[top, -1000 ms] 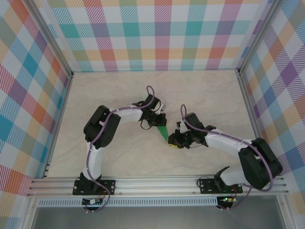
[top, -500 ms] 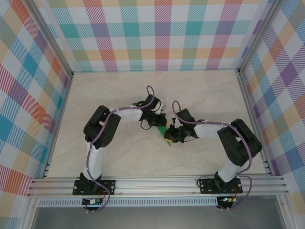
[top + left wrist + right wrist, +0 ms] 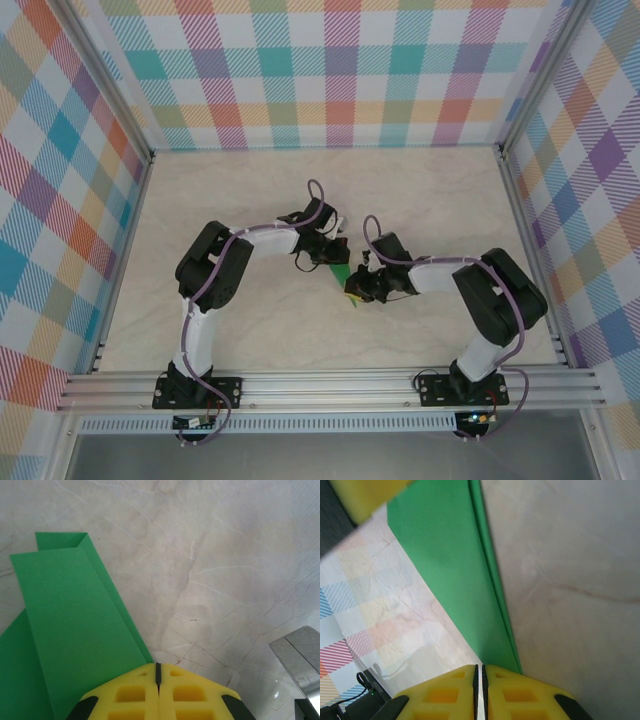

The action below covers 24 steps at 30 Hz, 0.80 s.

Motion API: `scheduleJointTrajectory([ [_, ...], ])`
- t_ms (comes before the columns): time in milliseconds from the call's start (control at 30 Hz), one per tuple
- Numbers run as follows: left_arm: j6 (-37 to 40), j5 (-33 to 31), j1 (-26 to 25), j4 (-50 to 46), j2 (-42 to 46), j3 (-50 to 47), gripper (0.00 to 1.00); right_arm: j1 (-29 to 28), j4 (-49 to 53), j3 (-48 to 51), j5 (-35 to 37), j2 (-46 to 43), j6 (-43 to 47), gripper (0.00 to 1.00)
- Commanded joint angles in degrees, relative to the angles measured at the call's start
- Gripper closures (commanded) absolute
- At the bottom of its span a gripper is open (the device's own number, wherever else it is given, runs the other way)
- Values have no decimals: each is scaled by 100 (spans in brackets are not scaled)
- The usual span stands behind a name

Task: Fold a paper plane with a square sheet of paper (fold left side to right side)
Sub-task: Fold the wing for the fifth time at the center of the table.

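Marbled surface (image 3: 250,200): right tool (image 3: 480,672) has swung in onto the paper plane (image 3: 343,272) at its middle; left tool (image 3: 158,680) pins it, only the left tool's fingers together, likely for pressing a crease

The top camera, behind the arm bases (image 3: 195,388), looks down over the whole bench (image 3: 250,190); both wrist cameras look closely at the paper plane (image 3: 75,620), shared by all.

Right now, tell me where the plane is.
In the top view the plane lies near the middle of the table, between the left gripper at its far end and the right gripper at its near tip.
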<state>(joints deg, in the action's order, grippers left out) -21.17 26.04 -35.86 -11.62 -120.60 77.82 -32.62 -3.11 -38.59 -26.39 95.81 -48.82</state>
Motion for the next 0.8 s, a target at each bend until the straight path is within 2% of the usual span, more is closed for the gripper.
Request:
scheduleJointTrajectory([
  [0, 173, -716, 96, -301, -157, -146, 100, -42, 912, 301, 11, -129, 125, 86],
  [300, 184, -711, 105, -304, -195, -102, 100, -135, 1291, 633, -190, -351, 200, 86],
  [533, 216, -404, 101, -377, -113, 124, 100, -122, 1376, 784, -35, -1083, 165, 85],
  [600, 184, -115, 105, -628, -68, 343, 99, -113, 1605, 662, 177, -1461, 330, 83],
  [767, 68, 614, 104, -975, 349, 1148, 87, -109, 2787, 29, 1264, -2463, 1125, 68],
])
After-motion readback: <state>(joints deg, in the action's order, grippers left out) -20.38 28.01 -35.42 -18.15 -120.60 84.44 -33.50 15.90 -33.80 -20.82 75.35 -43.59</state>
